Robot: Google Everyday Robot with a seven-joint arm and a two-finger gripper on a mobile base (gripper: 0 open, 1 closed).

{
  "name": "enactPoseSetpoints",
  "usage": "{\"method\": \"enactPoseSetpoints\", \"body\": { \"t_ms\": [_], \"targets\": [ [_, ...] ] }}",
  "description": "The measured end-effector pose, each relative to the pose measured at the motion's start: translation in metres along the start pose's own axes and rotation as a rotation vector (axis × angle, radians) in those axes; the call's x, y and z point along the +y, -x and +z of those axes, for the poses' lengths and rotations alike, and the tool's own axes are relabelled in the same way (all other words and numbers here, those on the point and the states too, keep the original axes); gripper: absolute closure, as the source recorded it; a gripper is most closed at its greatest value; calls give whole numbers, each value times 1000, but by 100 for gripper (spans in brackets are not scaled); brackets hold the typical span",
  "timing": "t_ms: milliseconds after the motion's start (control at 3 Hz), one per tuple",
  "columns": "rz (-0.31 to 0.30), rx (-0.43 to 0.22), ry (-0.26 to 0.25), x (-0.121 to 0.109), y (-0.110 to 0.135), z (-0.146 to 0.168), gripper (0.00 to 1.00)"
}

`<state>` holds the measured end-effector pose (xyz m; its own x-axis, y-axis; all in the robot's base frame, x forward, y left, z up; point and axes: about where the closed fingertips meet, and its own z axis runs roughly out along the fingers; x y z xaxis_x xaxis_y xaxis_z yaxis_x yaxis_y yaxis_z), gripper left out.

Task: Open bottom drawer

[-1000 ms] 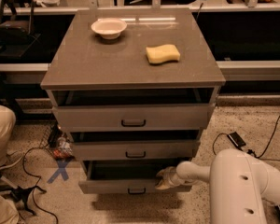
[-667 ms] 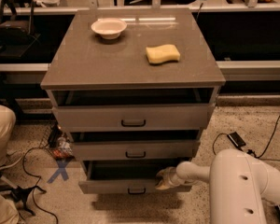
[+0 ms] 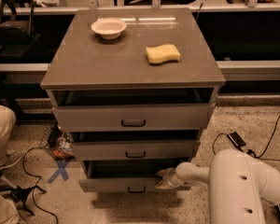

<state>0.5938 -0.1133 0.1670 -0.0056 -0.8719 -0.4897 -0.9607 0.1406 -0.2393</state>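
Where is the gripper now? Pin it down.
Camera view, low and right of centre: the gripper is at the front edge of the bottom drawer, just right of its black handle, under the middle drawer.

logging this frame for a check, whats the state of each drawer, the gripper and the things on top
bottom drawer: part open, pulled out furthest of the three
middle drawer: part open
top drawer: part open
gripper: at the bottom drawer's front, right of its handle
bowl: upright on the cabinet top
sponge: lying flat on the cabinet top
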Motion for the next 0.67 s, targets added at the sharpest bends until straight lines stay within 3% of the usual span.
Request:
{"method": "enactPoseSetpoints", "body": {
  "t_ms": [333,667],
  "targets": [
    [0,-1,3,2,1,1,5],
    [0,-2,5,3,1,2,0]
  ]
}}
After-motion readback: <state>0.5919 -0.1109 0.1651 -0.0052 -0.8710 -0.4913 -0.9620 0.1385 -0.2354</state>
